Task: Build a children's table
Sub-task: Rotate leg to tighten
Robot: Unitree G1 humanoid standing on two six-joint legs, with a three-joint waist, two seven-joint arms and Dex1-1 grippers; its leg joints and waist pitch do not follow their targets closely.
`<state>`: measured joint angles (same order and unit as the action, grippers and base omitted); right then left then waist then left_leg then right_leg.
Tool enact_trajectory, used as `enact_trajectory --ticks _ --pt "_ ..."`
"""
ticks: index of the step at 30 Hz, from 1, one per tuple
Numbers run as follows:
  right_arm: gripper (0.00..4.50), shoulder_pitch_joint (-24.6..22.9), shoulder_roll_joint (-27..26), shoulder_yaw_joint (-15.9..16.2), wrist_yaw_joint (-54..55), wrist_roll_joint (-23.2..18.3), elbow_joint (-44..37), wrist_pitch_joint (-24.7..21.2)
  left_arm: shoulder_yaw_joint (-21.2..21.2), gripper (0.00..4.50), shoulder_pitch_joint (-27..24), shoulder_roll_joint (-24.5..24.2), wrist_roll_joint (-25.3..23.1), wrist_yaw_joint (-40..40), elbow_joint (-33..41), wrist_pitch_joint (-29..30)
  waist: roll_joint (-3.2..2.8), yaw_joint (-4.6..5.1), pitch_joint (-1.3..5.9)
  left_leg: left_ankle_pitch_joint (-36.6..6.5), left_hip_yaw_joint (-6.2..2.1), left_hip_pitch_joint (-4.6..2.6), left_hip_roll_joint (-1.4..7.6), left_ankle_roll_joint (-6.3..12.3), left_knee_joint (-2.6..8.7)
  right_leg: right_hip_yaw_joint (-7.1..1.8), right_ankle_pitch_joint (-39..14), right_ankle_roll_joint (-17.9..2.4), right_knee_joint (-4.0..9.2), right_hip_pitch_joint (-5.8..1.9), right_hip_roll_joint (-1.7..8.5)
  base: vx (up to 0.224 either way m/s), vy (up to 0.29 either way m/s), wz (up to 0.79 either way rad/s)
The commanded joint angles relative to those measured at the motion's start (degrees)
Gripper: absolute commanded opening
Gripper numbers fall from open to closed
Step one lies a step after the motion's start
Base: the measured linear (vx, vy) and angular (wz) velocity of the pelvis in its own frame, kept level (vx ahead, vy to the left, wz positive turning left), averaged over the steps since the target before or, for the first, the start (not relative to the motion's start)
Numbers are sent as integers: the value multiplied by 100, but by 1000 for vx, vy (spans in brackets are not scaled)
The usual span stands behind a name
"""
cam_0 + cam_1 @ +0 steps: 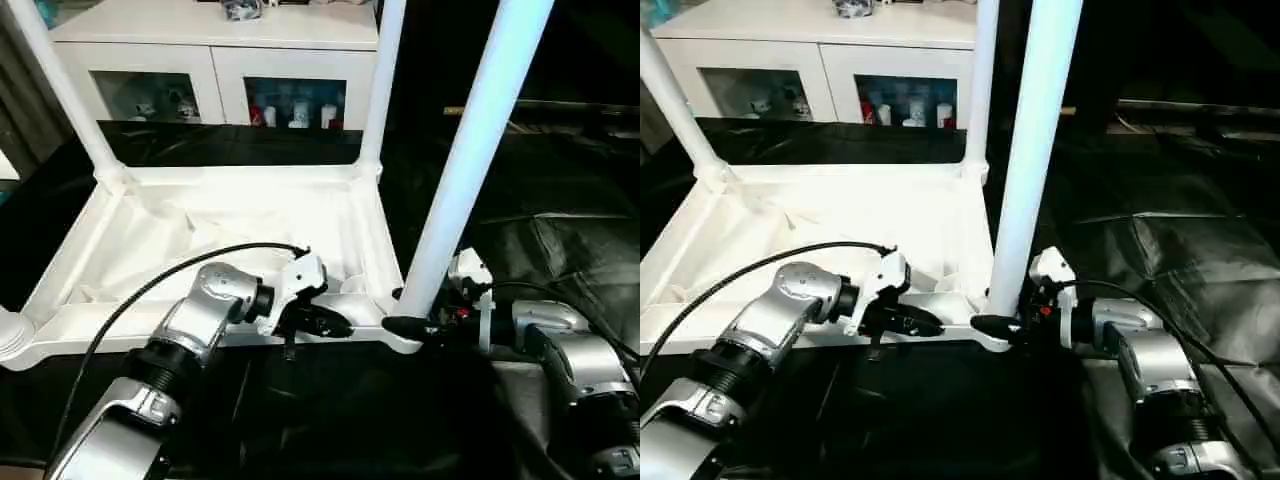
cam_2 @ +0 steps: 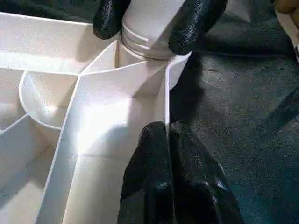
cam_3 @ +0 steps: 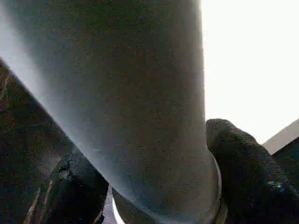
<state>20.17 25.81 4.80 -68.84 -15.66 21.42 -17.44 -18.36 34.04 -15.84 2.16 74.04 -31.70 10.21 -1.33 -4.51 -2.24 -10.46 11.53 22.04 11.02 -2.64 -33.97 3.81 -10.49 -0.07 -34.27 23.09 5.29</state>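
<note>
The white table top (image 1: pixel 70 262) lies upside down on a black cloth. White legs stand upright in its far left corner (image 1: pixel 62 95) and far right corner (image 1: pixel 382 85). A third leg (image 1: pixel 470 150) rises from the near right corner socket. My right gripper (image 1: pixel 405 324) is shut around that leg's base, and its black fingers (image 2: pixel 196 23) clasp the threaded end just above the socket. My left gripper (image 1: pixel 335 324) is shut on the top's thin front rim wall (image 2: pixel 166 93), just left of that corner.
A white cabinet (image 1: pixel 210 60) with glass-fronted compartments stands behind the table top. Crumpled black cloth (image 1: pixel 560 220) covers the surface to the right and in front. A rounded corner socket (image 1: pixel 8 335) sits at the near left edge.
</note>
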Motion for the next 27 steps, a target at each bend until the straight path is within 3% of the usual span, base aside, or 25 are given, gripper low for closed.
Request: enact_trajectory --ticks 1,3,5,6,7,8,9,10,12,14,15,17,20,23,27 --pt "278 -87 -181 114 88 -4 -133 -35 96 0 75 145 80 -319 180 40 87 1 349 -840 -89 -112 258 473 367 -229 -697 -1515 332 -279 330 0 0 0" --pt "271 -90 -303 88 437 95 -39 14 152 0 117 242 35 -569 93 61 98 5 349 -845 -89 -123 263 460 370 -233 -738 -1495 342 -268 333 0 0 0" --pt "268 23 -817 -150 2003 472 563 276 327 0 361 597 -208 -1642 -414 46 96 25 332 -945 -92 -121 251 387 381 -237 -965 -1439 370 -248 330 0 0 0" --pt "267 72 -1011 -269 2548 553 765 310 393 0 455 734 -283 -2043 -604 53 84 72 307 -1088 -88 -134 227 227 394 -242 -1236 -1381 417 -206 330 0 0 0" --pt "266 102 -1184 -374 2934 559 890 324 463 0 537 883 -296 -2369 -751 62 100 100 308 -1334 -126 -165 220 45 422 -222 -1681 -1267 455 -225 342 0 0 0" --pt "265 125 -1333 -446 3276 586 982 330 507 0 606 1013 -309 -2652 -871 46 117 127 303 -1448 -134 -159 210 3 427 -220 -1907 -1145 484 -240 341 0 0 0" --pt "264 137 -1432 -486 3493 607 1030 333 534 0 645 1090 -316 -2824 -936 36 110 135 300 -1467 -127 -161 211 19 428 -232 -1943 -1106 498 -228 340 0 0 0" --pt "264 175 -1547 -518 3826 674 1130 330 548 0 680 1191 -315 -2969 -990 29 55 157 303 -1523 -136 -165 221 16 441 -236 -1887 -1086 509 -217 329 0 0 0" --pt "264 236 -1711 -490 4125 792 1249 389 532 0 716 1345 -333 -3174 -1037 -28 77 181 318 -1491 -141 -139 211 51 447 -228 -1677 -1086 493 -242 322 0 0 0" --pt "264 260 -1789 -448 4137 806 1266 420 494 0 722 1409 -351 -3208 -1047 -75 84 188 320 -1441 -133 -129 204 124 436 -229 -1573 -1101 493 -250 323 0 0 0" --pt "264 302 -1940 -416 4051 791 1274 494 463 0 729 1495 -383 -3190 -1078 -154 40 198 321 -1456 -129 -130 203 156 434 -231 -1526 -1109 505 -238 318 0 0 0" --pt "264 334 -2023 -409 3915 746 1261 560 430 0 729 1532 -418 -3124 -1102 -249 59 206 320 -1452 -135 -115 199 194 436 -225 -1518 -1118 495 -257 319 0 0 0" --pt "333 361 -2041 -417 3689 554 1177 574 372 0 720 1519 -417 -3009 -1125 -397 48 216 318 -1521 -135 -124 204 217 437 -225 -1650 -1099 513 -247 321 0 0 0" --pt "354 298 -1686 -278 3037 421 947 560 269 0 602 1318 -350 -2499 -944 -523 51 215 321 -1533 -143 -113 210 235 444 -221 -1630 -1103 506 -264 322 0 0 0" --pt "376 160 -1160 -20 2204 460 711 575 172 0 477 1065 -264 -1894 -743 -560 58 184 337 -1307 -134 -97 226 372 419 -221 -1191 -1227 454 -289 326 0 0 0"
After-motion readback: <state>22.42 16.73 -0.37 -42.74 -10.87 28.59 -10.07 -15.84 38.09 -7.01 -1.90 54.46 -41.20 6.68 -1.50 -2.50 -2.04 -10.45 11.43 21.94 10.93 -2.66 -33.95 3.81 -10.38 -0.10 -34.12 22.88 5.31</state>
